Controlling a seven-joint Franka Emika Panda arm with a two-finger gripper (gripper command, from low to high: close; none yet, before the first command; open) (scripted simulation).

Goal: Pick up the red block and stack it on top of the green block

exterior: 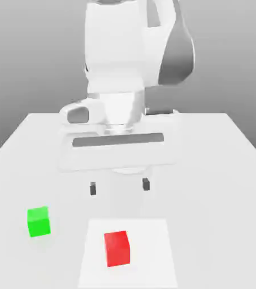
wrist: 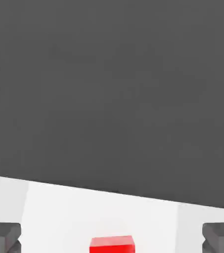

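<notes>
The red block (exterior: 117, 248) rests on a lighter white square patch of the table near the front, and its top edge also shows in the hand view (wrist: 112, 243). The green block (exterior: 38, 220) sits on the table to the exterior view's left of the red one, a short gap between them. My gripper (exterior: 119, 186) hangs open above the table, behind the red block, with its two dark fingertips (exterior: 92, 188) wide apart and nothing between them. Both fingers (wrist: 3, 235) flank the red block in the hand view.
The white table (exterior: 220, 169) stretches back to the arm's base. A paler square patch (exterior: 152, 265) lies under the red block. The white arm's bulky body (exterior: 130, 68) rises behind the gripper.
</notes>
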